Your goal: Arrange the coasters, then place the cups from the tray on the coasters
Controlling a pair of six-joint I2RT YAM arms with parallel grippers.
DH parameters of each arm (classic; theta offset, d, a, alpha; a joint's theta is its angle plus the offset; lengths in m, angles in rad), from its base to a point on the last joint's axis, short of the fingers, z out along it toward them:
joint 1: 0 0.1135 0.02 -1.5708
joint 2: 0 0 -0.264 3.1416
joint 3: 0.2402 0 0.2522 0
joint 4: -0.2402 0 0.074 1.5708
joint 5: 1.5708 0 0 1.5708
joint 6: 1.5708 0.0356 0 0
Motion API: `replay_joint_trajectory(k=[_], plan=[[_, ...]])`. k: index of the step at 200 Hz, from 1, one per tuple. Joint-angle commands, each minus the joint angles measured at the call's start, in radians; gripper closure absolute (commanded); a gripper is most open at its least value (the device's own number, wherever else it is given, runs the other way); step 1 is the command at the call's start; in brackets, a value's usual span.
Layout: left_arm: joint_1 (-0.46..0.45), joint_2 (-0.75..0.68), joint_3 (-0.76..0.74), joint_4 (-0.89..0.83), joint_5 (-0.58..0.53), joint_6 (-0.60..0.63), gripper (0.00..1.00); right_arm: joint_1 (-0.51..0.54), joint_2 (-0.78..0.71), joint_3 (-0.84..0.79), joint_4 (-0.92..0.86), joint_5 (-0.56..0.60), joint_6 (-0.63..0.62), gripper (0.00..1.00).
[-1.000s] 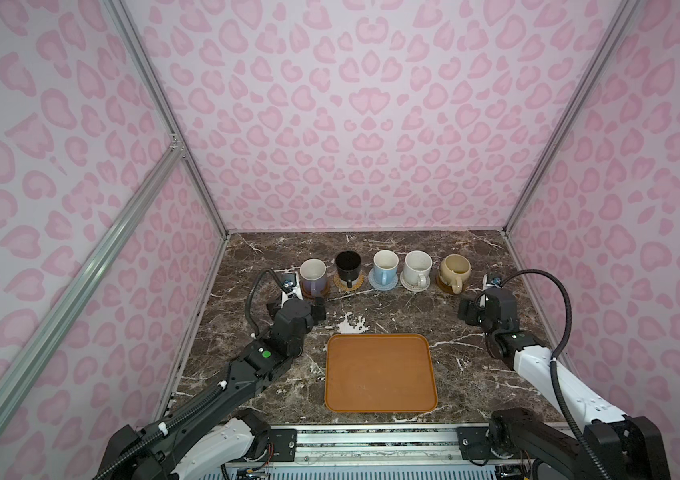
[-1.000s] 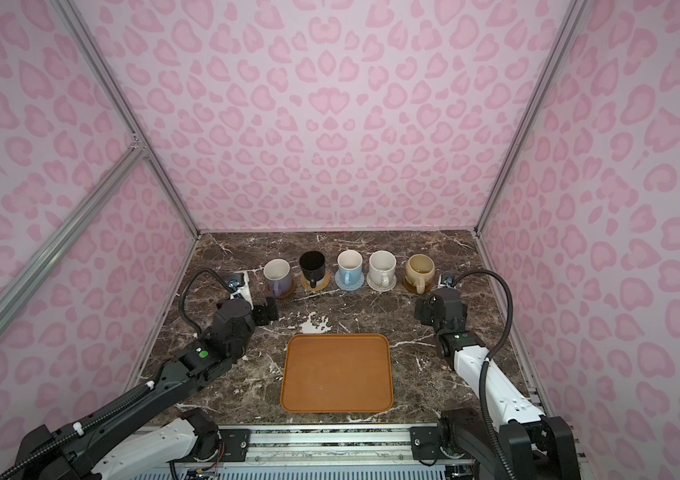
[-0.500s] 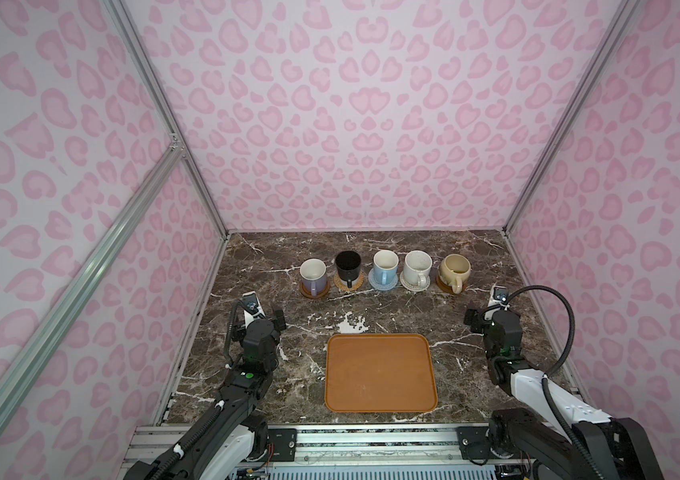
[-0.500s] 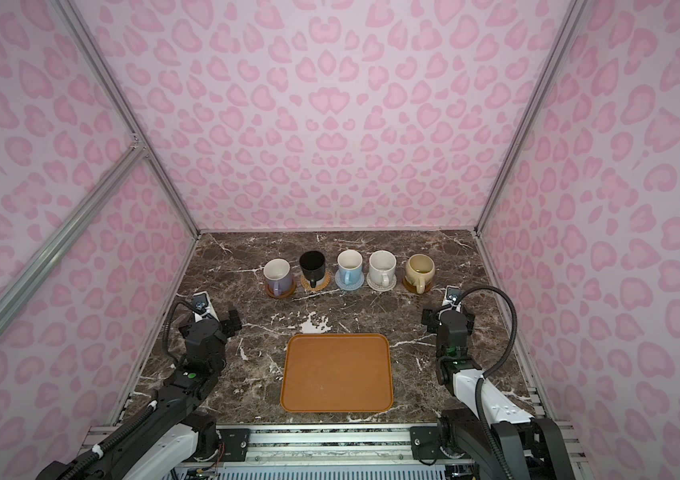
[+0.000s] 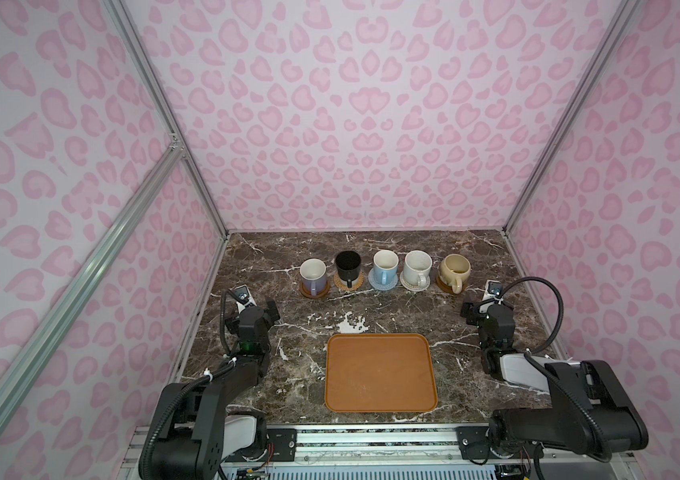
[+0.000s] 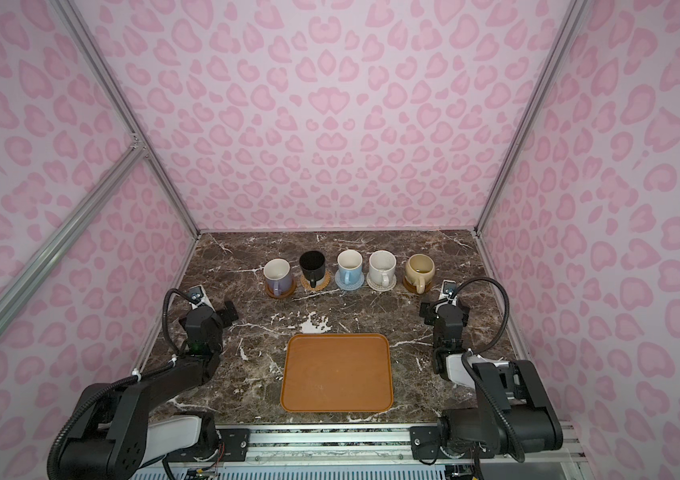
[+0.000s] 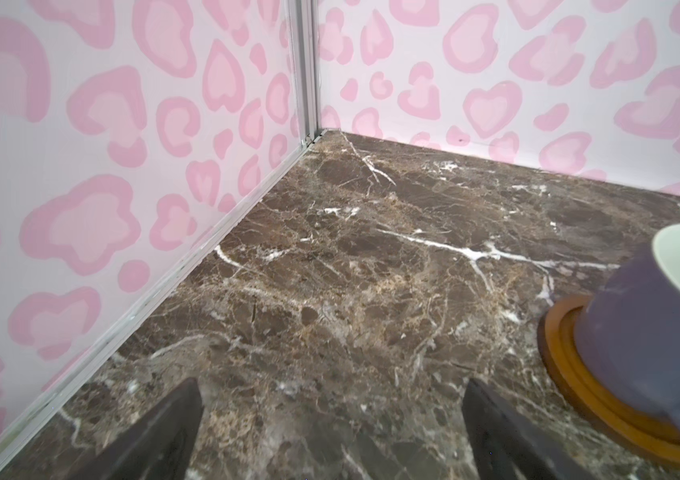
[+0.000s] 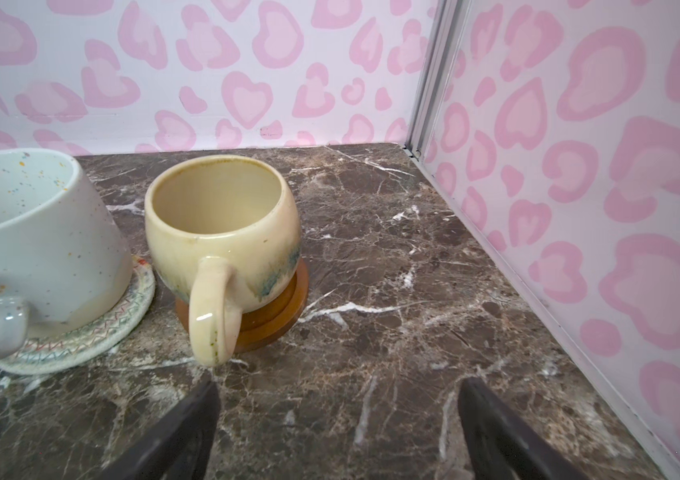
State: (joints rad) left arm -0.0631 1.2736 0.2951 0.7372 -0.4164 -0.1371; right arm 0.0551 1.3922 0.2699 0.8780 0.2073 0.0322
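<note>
Marble tabletop (image 5: 413, 324) bears five cups (image 5: 385, 268) on coasters (image 5: 374, 283) behind the tray (image 5: 379, 370).

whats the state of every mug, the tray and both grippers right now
lavender mug, upright on the left brown coaster
black mug, upright on orange coaster
blue mug, upright on grey-blue coaster
speckled mug, upright on cream coaster
beige mug, upright on the right brown coaster
tray, empty
left gripper, open, holding nothing
right gripper, open, holding nothing

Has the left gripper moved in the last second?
Yes. The left gripper has pulled back from the lavender mug, toward the left wall and slightly nearer the front edge.
</note>
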Motion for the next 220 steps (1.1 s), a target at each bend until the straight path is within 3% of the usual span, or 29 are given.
replay_joint_trajectory(k=[1,33,43,62,86,220], plan=[[0.021,0.057,0.019,0.133,0.104,0.056,0.01,0.0,0.073,0.027,0.107,-0.01,-0.02,0.08],[0.071,0.191,0.009,0.291,0.241,0.05,0.0,0.003,0.166,0.046,0.172,-0.049,-0.039,0.03],[0.073,0.182,0.035,0.21,0.262,0.06,0.0,0.002,0.163,0.052,0.156,-0.041,-0.034,0.03],[0.072,0.191,0.036,0.223,0.262,0.063,0.01,-0.004,0.141,0.083,0.059,-0.038,-0.027,0.01],[0.073,0.195,0.053,0.195,0.315,0.084,0.03,-0.013,0.147,0.082,0.07,-0.04,-0.017,0.01],[0.074,0.2,0.056,0.194,0.321,0.085,0.03,-0.017,0.145,0.085,0.061,-0.048,-0.014,0.01]])
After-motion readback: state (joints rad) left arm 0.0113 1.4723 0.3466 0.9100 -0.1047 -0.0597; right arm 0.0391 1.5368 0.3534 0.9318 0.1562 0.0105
